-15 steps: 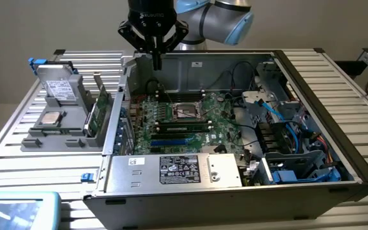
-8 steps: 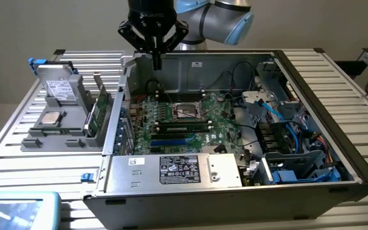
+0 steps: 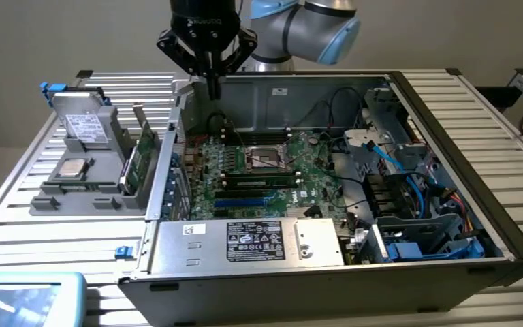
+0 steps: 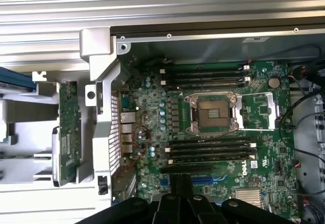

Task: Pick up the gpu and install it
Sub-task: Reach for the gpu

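**Gripper empty over case corner, gpu waiting in its holder**

The gripper (image 3: 212, 87) hangs fingers-down above the far corner of the open computer case (image 3: 462, 129), on the exterior view's left. Jaws are pressed together with nothing between them, so nothing is gripped. In the wrist view the gripper (image 4: 179, 189) sits over the motherboard (image 4: 213, 132), not over the card.

The gpu (image 3: 139, 160) is outside the case. It stands on edge in a slot of the grey holder (image 3: 80, 199), just beside the case wall on the exterior view's left. The wrist view shows the gpu (image 4: 68, 132) as a thin green strip, edge up. It is probably parked that way so the top edge is free for a pinch from above. It is not yet picked up and not touching the gripper, which is up and toward the far side from it.

The hard drive (image 3: 84, 128) with its white label leans in the same holder, further to the exterior view's left and well clear of the gpu.

The case lies on its side with the lid off, so the motherboard (image 3: 252, 170) faces up. That likely suits a straight-down insert. The CPU socket (image 3: 263, 155) is bare, and there are memory sticks nearby.

The power supply (image 3: 243, 242) fills the near side.
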Motion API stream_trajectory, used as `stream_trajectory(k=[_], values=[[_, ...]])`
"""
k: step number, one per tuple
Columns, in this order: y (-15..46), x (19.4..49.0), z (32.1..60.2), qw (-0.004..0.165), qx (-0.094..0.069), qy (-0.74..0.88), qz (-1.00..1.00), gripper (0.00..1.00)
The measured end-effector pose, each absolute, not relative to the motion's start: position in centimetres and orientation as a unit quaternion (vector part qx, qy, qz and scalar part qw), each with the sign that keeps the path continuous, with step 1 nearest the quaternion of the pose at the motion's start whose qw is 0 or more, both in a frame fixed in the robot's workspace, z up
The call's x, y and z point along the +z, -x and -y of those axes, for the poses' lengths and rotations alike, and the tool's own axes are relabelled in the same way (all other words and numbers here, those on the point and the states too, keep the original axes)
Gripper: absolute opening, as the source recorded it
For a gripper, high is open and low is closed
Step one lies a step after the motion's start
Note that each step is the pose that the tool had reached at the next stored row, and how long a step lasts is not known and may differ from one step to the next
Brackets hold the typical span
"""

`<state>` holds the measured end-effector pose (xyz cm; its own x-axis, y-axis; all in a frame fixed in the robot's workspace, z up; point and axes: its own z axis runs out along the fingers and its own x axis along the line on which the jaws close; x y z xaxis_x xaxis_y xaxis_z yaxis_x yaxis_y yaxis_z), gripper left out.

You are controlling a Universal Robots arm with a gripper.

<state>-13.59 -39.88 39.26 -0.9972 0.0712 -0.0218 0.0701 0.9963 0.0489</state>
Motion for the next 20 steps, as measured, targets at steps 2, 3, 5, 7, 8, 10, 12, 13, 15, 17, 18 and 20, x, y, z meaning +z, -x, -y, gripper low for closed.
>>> stream_trajectory(k=[2, 3, 5, 7, 8, 10, 12, 13, 15, 17, 18, 20], values=[[14.3, 39.3, 39.9, 0.012, 0.024, -0.035, -0.999, 0.12], [14.7, 39.2, 39.9, 0.012, 0.024, -0.035, -0.999, 0.12], [15.6, 39.2, 39.9, 0.012, 0.024, -0.035, -0.999, 0.12], [16.5, 39.1, 39.9, 0.012, 0.024, -0.035, -0.999, 0.12], [16.9, 39.1, 39.9, 0.013, 0.024, -0.035, -0.999, 0.12], [17.6, 38.9, 39.9, 0.013, 0.024, -0.035, -0.999, 0.12], [18.4, 38.8, 39.9, 0.013, 0.024, -0.035, -0.999, 0.12], [18.8, 38.7, 39.9, 0.012, 0.024, -0.035, -0.999, 0.12], [19.7, 38.5, 39.9, 0.012, 0.024, -0.035, -0.999, 0.12], [20.7, 38.3, 39.9, 0.013, 0.024, -0.035, -0.999, 0.12], [21.1, 38.2, 39.9, 0.013, 0.024, -0.035, -0.999, 0.12], [22.0, 38.1, 39.9, 0.013, 0.024, -0.035, -0.999, 0.12]])
